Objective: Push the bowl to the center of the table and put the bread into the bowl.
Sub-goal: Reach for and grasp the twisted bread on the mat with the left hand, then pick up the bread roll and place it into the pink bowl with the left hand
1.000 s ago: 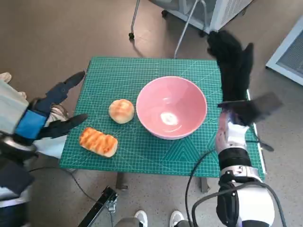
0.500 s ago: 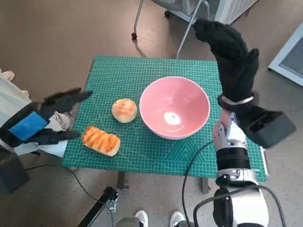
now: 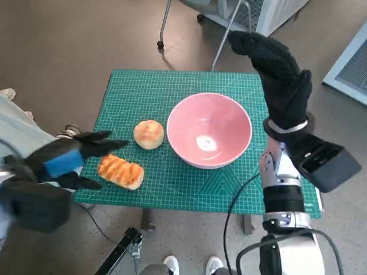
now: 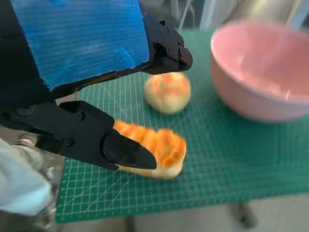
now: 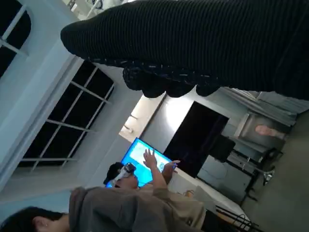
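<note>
Two breads on green tabletop (image 3: 172, 91). Left hand (image 3: 63, 160) fingers (image 4: 120, 150) spread, holding nothing, straddling long bread (image 3: 119, 172); round bun (image 3: 148, 134) beside it, then pink bowl (image 3: 209, 129) mid-tabletop. Right hand (image 3: 275, 69) raised past bowl, fingers together, empty.

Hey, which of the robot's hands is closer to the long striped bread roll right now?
The left. The left hand hovers open right beside the long bread roll, its fingers nearly on it. The right hand is raised above the table's far right corner, beyond the pink bowl.
</note>
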You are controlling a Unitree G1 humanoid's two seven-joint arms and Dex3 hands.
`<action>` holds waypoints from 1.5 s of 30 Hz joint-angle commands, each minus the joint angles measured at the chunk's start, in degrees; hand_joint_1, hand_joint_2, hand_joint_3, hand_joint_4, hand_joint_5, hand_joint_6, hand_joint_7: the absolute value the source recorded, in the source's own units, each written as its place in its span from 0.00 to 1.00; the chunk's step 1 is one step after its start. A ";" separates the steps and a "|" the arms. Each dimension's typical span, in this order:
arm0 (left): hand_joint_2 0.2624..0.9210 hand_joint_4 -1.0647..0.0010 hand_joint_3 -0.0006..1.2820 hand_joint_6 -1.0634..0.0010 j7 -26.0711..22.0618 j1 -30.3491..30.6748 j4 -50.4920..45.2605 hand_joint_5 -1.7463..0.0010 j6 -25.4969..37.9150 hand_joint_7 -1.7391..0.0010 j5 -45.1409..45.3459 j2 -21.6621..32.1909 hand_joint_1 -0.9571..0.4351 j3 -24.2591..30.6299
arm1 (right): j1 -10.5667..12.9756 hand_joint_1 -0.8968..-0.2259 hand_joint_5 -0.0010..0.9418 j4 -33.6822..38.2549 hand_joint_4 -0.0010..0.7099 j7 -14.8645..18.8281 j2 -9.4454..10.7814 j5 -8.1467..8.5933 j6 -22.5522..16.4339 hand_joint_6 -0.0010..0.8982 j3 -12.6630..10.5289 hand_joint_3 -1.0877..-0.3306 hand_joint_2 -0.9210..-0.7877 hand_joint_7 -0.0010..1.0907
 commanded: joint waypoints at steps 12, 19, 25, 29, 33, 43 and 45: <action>0.79 0.88 0.00 0.73 2.04 -7.46 10.64 1.00 -1.52 1.00 12.40 -3.67 0.63 -10.49 | 1.83 0.30 0.01 -0.15 0.42 -0.61 -0.18 0.18 0.25 0.00 0.76 0.39 0.00 0.80; 0.80 0.86 0.00 0.71 3.99 -10.23 16.40 0.99 -1.72 0.99 16.82 -6.69 0.62 -14.33 | 2.20 0.30 0.01 -0.54 0.41 -0.89 -0.12 0.20 0.39 0.00 0.78 0.39 0.00 0.79; 0.81 0.82 0.00 0.68 4.86 -11.09 18.40 0.99 -2.39 0.99 17.84 -7.48 0.61 -15.03 | 2.32 0.30 0.01 -0.74 0.41 -1.05 -0.08 0.20 0.51 0.00 0.88 0.39 0.00 0.79; 0.81 0.81 0.00 0.68 6.87 -11.94 21.52 0.99 -3.36 0.99 19.95 -8.37 0.61 -16.47 | 2.47 0.30 0.01 -0.98 0.41 -1.19 -0.14 0.29 0.57 0.00 0.90 0.39 0.00 0.79; 0.96 0.48 0.08 0.52 11.58 -13.75 28.74 0.88 -6.09 0.63 23.83 -9.90 0.55 -19.39 | 2.80 0.32 0.01 -1.44 0.41 -1.44 -0.11 0.44 0.55 0.00 0.85 0.39 0.00 0.79; 1.00 0.45 0.12 0.50 15.47 -16.40 35.92 0.30 -11.77 0.27 23.47 -9.66 0.68 -19.59 | 2.98 0.29 0.01 -0.97 0.41 -1.56 -0.04 0.59 0.07 0.00 0.75 0.40 0.00 0.79; 1.00 0.45 0.12 0.49 15.27 -16.64 35.94 0.29 -12.35 0.27 22.73 -9.32 0.68 -19.08 | 2.94 0.29 0.01 -0.82 0.41 -1.54 0.00 0.69 0.07 0.00 0.71 0.40 0.00 0.79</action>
